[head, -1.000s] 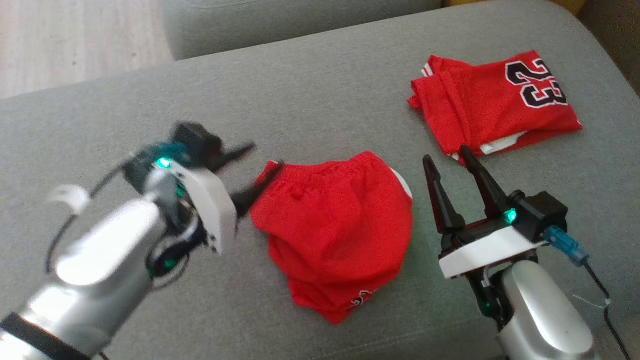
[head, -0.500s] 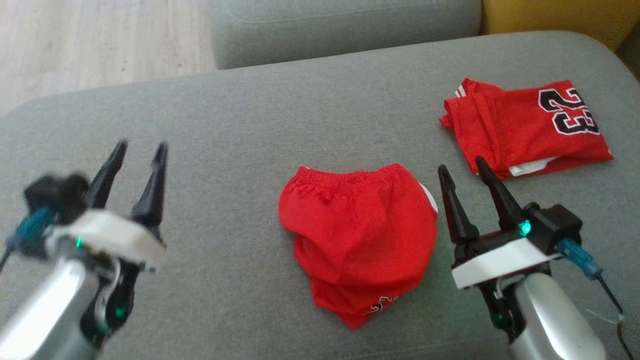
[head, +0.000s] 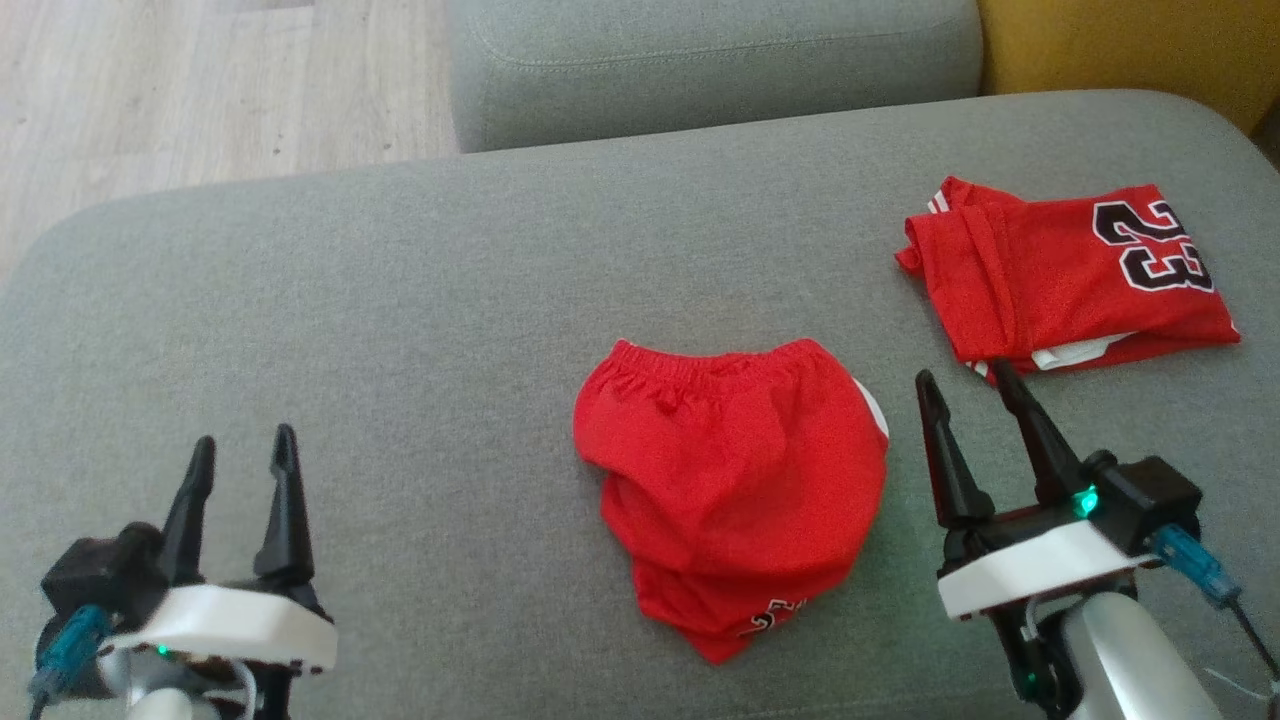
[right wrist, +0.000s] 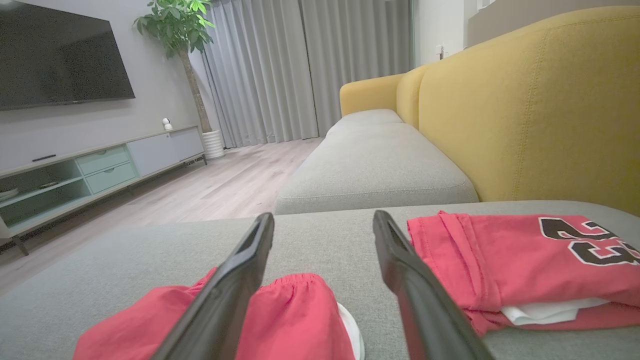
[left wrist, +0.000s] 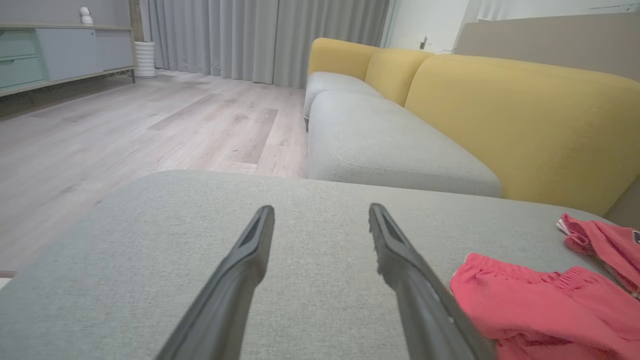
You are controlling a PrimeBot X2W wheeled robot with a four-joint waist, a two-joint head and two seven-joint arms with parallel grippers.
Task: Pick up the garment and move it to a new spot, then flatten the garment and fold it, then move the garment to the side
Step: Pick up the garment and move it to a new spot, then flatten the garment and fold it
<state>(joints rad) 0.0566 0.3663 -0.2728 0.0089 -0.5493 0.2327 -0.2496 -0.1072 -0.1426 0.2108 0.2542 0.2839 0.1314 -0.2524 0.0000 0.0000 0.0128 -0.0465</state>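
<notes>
The garment [head: 735,510], a pair of red shorts with an elastic waistband, lies folded and bunched in the middle of the grey sofa seat [head: 450,300]. My left gripper [head: 245,437] hovers open at the lower left, well apart from the shorts, with nothing between its fingers. My right gripper [head: 961,372] stands open just right of the shorts, empty. In the left wrist view the open left gripper [left wrist: 321,207] has the shorts [left wrist: 540,305] at its lower right. The right wrist view shows the open right gripper [right wrist: 323,214] with the shorts [right wrist: 290,320] at its lower left.
A folded red jersey [head: 1070,270] with a black "23" lies at the far right of the seat, close ahead of the right gripper; the right wrist view has the jersey [right wrist: 525,265] too. A second grey cushion [head: 710,60] and the yellow backrest [head: 1130,40] lie beyond. Wood floor [head: 150,90] is at far left.
My left gripper drew away from the shorts' left edge to the lower left, staying open. The head camera shifted, so the whole scene slid down. The right gripper kept its pose.
</notes>
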